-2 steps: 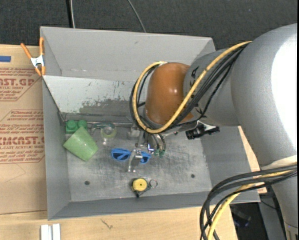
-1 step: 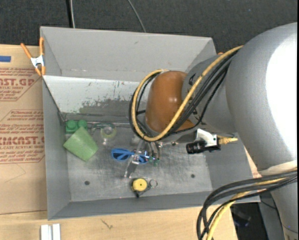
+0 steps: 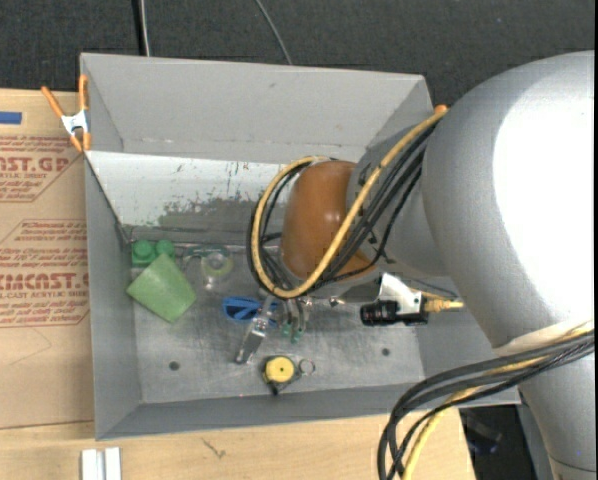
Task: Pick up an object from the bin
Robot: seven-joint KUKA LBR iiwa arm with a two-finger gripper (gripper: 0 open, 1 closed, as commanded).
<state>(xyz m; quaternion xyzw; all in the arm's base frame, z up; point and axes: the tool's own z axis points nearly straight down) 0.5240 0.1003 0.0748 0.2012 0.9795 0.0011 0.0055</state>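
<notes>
My gripper (image 3: 289, 322) hangs low in the middle of the bin, under the arm's orange cover. Just left of it lies a small blue piece (image 3: 240, 309). A slim silver metal piece (image 3: 248, 346) lies tilted below and to its left, close to the gripper tip. In front of the gripper, near the bin's front wall, rests a small round yellow tape measure (image 3: 278, 370). The black-and-white part up and to its right is mounted on the arm, with a yellow cable (image 3: 397, 308).
A pale green wedge-shaped block (image 3: 161, 290) sits at the left of the bin floor, with two small green caps (image 3: 142, 254) behind it and a clear round piece (image 3: 215, 265) beside them. The arm and its cables cover the bin's right half.
</notes>
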